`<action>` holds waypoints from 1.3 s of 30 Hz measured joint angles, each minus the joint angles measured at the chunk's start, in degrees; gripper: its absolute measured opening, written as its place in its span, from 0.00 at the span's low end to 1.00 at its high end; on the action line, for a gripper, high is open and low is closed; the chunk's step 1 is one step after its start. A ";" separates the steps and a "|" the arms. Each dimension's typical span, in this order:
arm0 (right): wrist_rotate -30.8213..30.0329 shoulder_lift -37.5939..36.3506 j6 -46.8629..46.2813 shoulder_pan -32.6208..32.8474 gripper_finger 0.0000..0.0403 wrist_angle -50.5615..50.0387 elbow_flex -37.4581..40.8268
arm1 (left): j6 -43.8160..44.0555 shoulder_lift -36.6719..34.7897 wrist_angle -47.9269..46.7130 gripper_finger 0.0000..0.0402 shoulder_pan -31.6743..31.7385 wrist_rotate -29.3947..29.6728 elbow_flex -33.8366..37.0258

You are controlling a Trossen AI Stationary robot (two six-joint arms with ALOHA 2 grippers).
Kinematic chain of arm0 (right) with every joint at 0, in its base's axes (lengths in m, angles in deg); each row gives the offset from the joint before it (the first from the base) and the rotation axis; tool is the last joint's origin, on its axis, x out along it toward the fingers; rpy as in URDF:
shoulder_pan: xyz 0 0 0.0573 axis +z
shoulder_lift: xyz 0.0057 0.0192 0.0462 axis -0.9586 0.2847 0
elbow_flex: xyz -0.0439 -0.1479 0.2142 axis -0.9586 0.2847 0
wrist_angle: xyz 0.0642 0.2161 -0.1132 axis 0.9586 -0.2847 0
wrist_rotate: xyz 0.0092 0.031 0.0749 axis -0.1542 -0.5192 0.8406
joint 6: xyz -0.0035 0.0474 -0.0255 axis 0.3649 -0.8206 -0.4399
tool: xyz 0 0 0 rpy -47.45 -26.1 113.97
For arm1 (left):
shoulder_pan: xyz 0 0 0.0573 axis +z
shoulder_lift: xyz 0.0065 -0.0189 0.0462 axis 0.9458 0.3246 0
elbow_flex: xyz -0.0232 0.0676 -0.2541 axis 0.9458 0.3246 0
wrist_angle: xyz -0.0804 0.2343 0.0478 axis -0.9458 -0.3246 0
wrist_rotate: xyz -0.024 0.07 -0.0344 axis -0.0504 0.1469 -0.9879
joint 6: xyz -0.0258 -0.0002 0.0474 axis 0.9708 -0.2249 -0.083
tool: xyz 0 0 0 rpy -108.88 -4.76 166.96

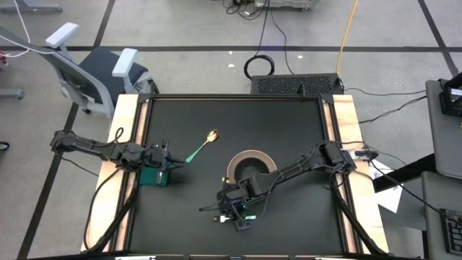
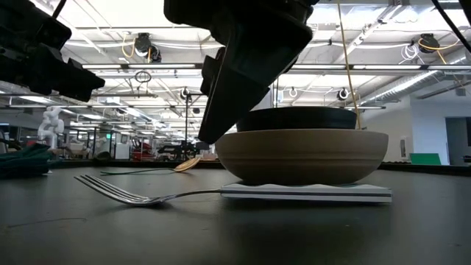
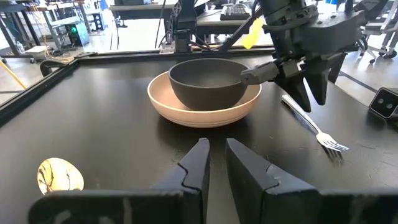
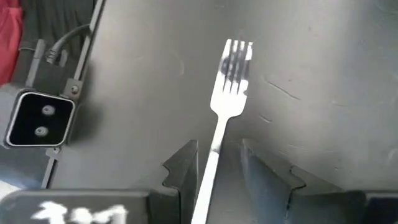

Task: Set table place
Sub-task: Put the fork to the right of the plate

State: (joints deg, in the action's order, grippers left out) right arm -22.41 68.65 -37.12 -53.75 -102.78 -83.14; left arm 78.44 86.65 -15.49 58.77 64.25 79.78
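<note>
office chair (image 1: 90,68) beyond table corner
</note>
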 joint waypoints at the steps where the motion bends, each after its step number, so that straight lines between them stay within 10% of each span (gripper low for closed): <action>1: 0.00 0.00 -0.08 0.19 0.29 0.21 0.00 | 0.02 0.00 0.00 0.14 -0.01 0.00 0.00; 39: -4.28 0.11 -5.57 1.42 0.29 8.08 5.51 | 0.42 0.02 0.00 0.14 0.00 0.00 0.00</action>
State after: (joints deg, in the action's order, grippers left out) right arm -26.69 68.76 -42.69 -52.34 -94.70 -77.63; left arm 78.85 86.67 -15.49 58.77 64.25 79.78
